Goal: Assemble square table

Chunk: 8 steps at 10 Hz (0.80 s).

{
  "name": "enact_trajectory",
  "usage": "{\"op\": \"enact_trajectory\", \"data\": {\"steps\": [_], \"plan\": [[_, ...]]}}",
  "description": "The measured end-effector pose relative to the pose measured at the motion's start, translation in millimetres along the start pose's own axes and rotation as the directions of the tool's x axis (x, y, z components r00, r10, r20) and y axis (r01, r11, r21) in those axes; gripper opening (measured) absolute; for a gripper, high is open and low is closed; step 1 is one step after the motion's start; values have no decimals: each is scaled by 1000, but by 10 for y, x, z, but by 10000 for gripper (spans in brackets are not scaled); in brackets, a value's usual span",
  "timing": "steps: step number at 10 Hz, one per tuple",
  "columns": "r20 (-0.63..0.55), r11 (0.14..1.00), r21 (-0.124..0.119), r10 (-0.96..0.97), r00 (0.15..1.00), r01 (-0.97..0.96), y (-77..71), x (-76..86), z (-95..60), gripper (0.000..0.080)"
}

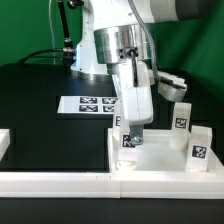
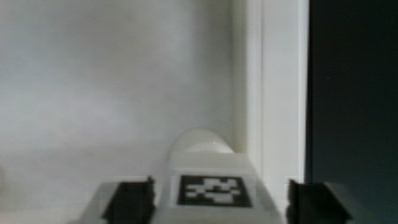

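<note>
While the hand point(image 1: 131, 140) stands over the tabletop point(image 1: 150, 160) near the counter's point(image 1: 40, 110) front, its fingers point(image 2: 130, 202) closed on either side of an upright tagged leg point(image 2: 214, 180), that light, rigid, smooth plastic leg looks best pinched mid-shaft.

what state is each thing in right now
hand: closed, fingers either side of a leg, apparently gripping
leg at the hand: upright on the tabletop
tabletop: flat on the table, under the hand
three other legs: standing upright, loose
marker board: flat on the table
</note>
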State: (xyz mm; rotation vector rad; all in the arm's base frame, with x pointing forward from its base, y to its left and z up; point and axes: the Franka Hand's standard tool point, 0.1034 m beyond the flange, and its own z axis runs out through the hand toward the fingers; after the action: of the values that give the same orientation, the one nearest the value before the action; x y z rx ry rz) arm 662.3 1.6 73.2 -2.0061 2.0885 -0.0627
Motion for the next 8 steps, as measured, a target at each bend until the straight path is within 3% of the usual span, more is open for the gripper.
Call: {"op": "enact_trajectory", "data": {"steps": [1, 2, 3, 7, 8], "plan": [[-1, 998, -4, -61, 998, 61, 1, -6, -5, 537], [-6, 958, -34, -285, 959, 285, 4, -47, -42, 537], [0, 888, -36, -459, 888, 459, 15, -50, -50, 626], [12, 744, -43, -667, 745, 666, 56, -21, -28, 649], [11, 609, -67, -791, 611, 790, 48, -15, -37, 649]]}}
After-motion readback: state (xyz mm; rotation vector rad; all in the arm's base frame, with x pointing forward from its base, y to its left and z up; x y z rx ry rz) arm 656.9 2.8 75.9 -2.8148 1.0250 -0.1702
